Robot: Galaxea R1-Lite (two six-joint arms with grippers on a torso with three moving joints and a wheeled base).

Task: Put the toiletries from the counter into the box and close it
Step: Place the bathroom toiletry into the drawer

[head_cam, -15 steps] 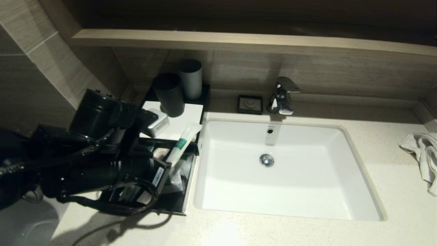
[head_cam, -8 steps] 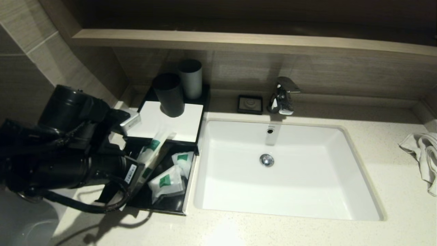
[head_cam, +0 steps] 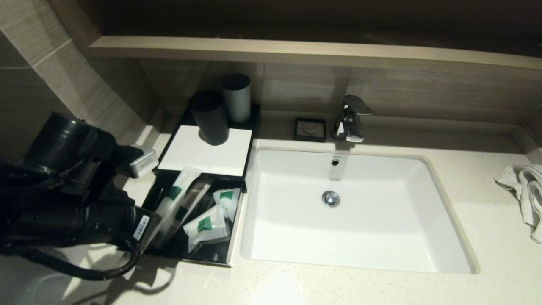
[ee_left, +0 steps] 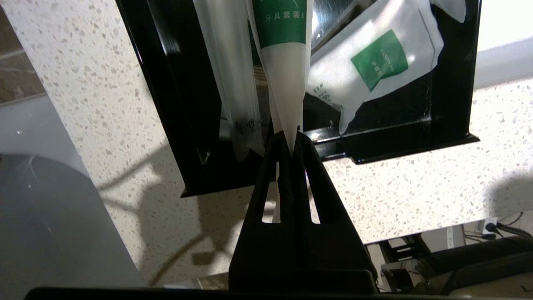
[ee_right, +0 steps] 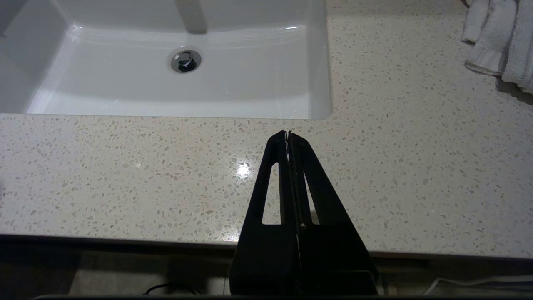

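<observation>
Long toothbrush-kit sachet [ee_left: 280,50], green label, long axis running from lower left of the head frame up toward the white lid [head_cam: 207,150]; its tail end is pinched between the pressed-together jaws of the left gripper [ee_left: 290,139], the rest lying into the black box [head_cam: 232,237]. Gripper tips hidden behind the arm in the head view. Box holds 2 squarish green-labelled sachets [head_cam: 206,225] and a clear packet [ee_left: 233,83], contents unreadable. Right gripper [ee_right: 288,134] parked over the counter [ee_right: 125,175], jaws pressed together, empty.

Head camera high, facing down over counter [head_cam: 381,288]; wrist cameras close; right shares sink [head_cam: 355,212].
</observation>
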